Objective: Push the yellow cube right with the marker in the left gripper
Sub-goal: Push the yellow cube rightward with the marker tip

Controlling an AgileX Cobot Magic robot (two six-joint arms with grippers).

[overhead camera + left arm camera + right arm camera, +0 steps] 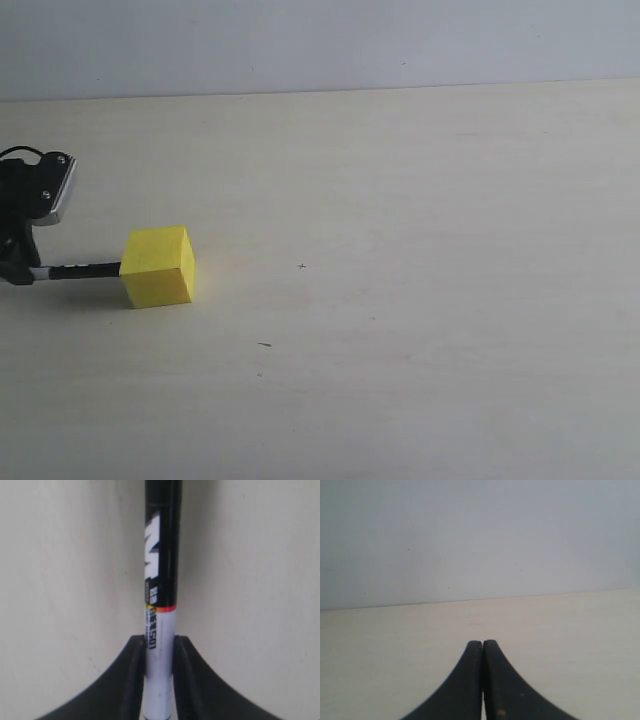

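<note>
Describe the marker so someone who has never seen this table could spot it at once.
On the pale table, look at the exterior view's far left, where the left gripper sits. The marker juts from it toward the yellow cube. It is the only slim black-and-white stick there.

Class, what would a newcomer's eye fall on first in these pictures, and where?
The yellow cube stands out, left of centre on the pale table. To its left, the left gripper holds a marker whose tip seems to meet the cube. The right gripper is shut, empty.
</note>
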